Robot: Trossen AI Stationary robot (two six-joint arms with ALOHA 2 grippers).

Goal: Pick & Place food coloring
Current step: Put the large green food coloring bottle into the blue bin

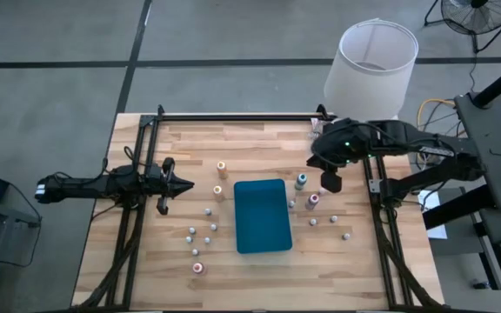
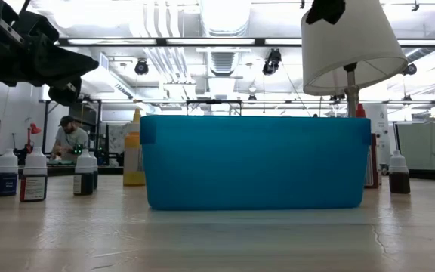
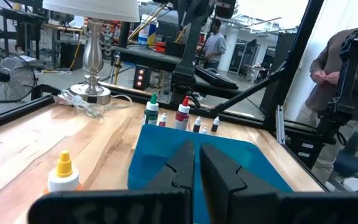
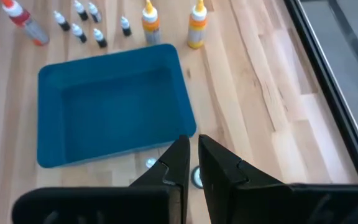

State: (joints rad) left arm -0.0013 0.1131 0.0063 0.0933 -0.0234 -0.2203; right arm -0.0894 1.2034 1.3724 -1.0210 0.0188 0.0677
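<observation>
A: Has any of the food coloring [image 1: 220, 193] gone into the teal tray [image 1: 263, 216] yet?

B: No. In the high view the tray sits in the middle of the frame and it looks empty. All the little bottles stand on the wooden table [image 1: 146, 261] around it. So I think the job has hardly begun.

A: Where are the bottles?

B: Some are left of the tray, and some are right of it. Two orange-topped bottles [image 4: 196, 25] stand at the upper left of the tray in the high view. A green-topped one [image 1: 300, 182] and a pink-topped one [image 1: 312, 201] stand just right of the tray. One more pink-topped one [image 1: 198, 268] is at the lower left.

A: What do they look like?

B: Very tiny. A few are taller with bright tops. Most are short with whitish caps and dark stuff inside, like the ones at the left in the low view [image 2: 34, 175].

A: What are the arms doing?

B: The left gripper [image 1: 183, 184] waits at the left of the frame, pinched tight with nothing in it. The right gripper [image 1: 330, 181] hangs above the bottles right of the tray. Its fingers are almost together and hold nothing too
</observation>
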